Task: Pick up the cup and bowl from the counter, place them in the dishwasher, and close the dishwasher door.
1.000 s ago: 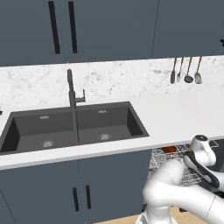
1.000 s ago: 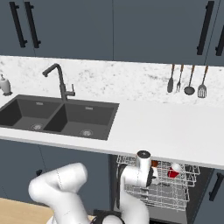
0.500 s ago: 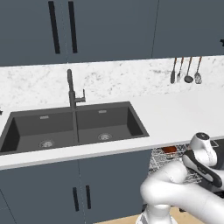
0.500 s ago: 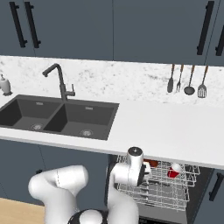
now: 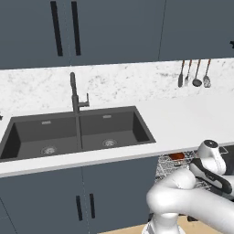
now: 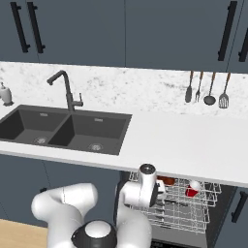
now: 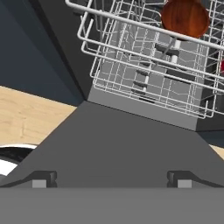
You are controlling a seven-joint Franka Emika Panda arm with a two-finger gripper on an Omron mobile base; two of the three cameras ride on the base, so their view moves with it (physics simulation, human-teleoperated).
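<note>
Dishwasher door (image 7: 118, 144) lowered flat; bowl (image 7: 185, 17) and cup (image 6: 193, 189) already racked.
Closing step next: get under door edge, lift. Gripper (image 7: 111, 180) tips apart, grasping nothing.

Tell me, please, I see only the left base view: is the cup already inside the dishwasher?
Observer: Yes. In the right base view the cup sits in the wire rack, toward its right side.
Operator: Where is the bowl compared to it?
Observer: The bowl is in the same rack, to the left of the cup and not touching it.
Operator: Is the door closed now?
Observer: No. In the hand view the dishwasher door lies open, flat below the rack.
</note>
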